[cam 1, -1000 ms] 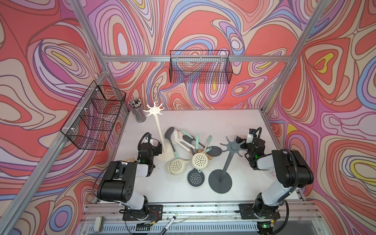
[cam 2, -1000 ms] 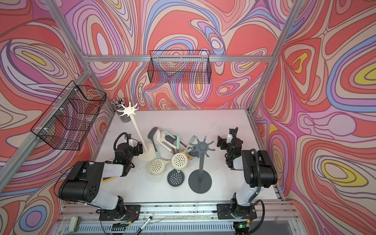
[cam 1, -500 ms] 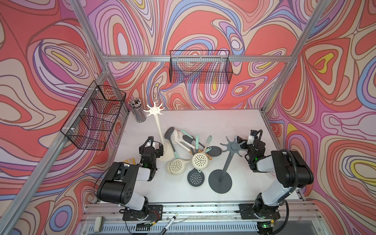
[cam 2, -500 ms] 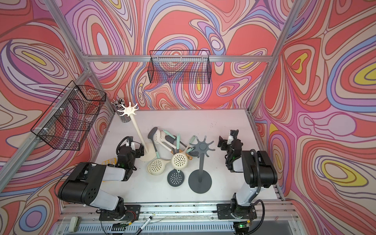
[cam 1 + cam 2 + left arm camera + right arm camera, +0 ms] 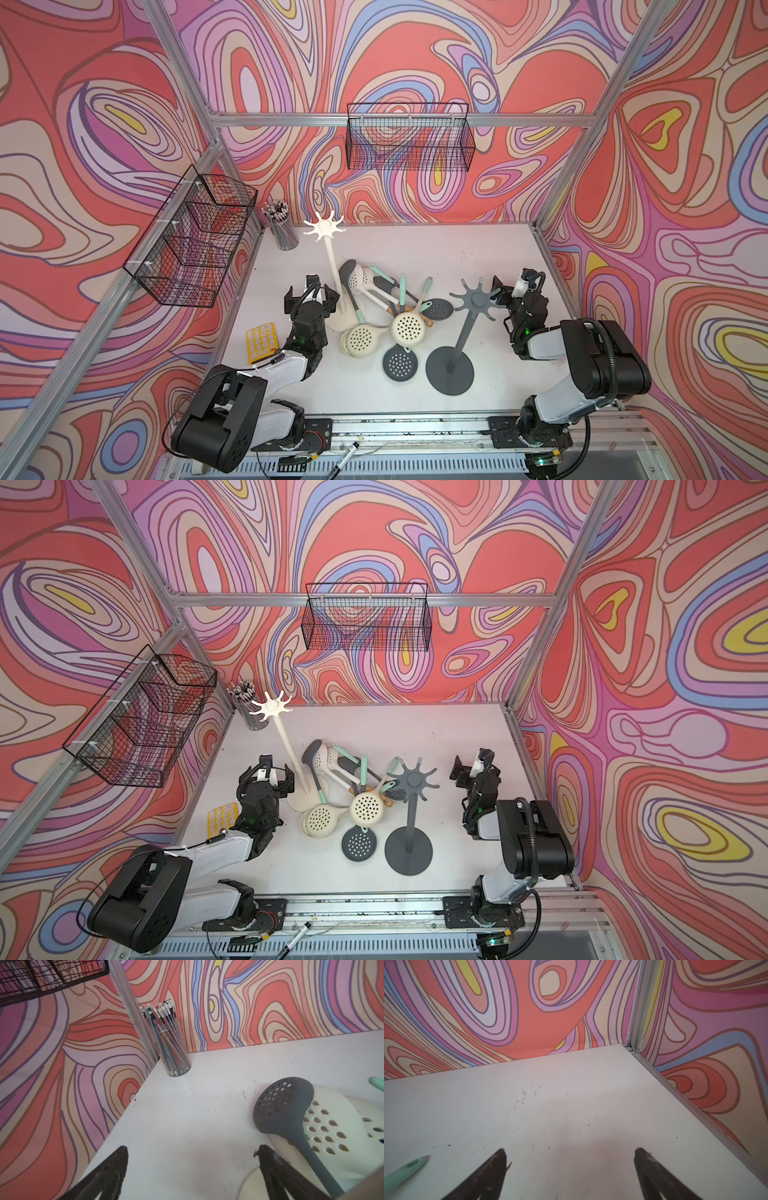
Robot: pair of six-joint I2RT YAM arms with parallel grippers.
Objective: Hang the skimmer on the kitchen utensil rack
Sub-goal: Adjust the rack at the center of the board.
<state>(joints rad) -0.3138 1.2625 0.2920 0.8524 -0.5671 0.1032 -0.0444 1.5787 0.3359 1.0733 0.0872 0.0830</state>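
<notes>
The grey perforated silicone skimmer point(image 5: 283, 1105) is cut off at the handle by the edge, and the cream perforated skimmer point(image 5: 342, 1113) is half hidden under it.

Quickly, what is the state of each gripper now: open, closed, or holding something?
Left gripper: open, holding nothing.
Right gripper: open, holding nothing.

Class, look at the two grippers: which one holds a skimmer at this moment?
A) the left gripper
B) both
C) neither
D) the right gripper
C: the left gripper and right gripper both stand open with nothing between their fingers, and the skimmers lie heaped on the table.
</notes>
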